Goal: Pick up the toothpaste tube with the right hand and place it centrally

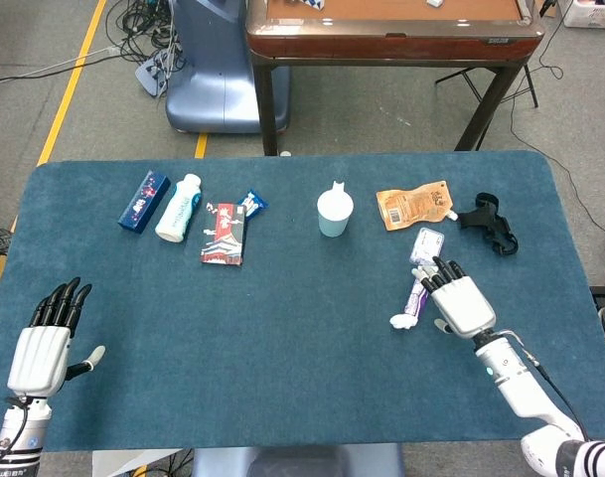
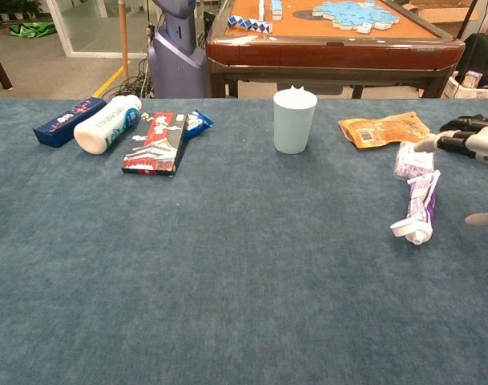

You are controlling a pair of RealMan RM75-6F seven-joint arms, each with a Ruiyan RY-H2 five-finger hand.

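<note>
Toothpaste tube (image 1: 418,292) beside right hand (image 1: 459,301); left hand (image 1: 42,356) head-view only.

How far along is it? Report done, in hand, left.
Done: nothing placed; the tube lies on the table's right side. In hand: right hand open beside the tube, not gripping. Left: grip, lift, set centrally. Left hand open, idle.

Robot lab, floor cables (image 1: 148,15), yellow floor tape (image 1: 69,94), robot base (image 1: 208,75)
</note>
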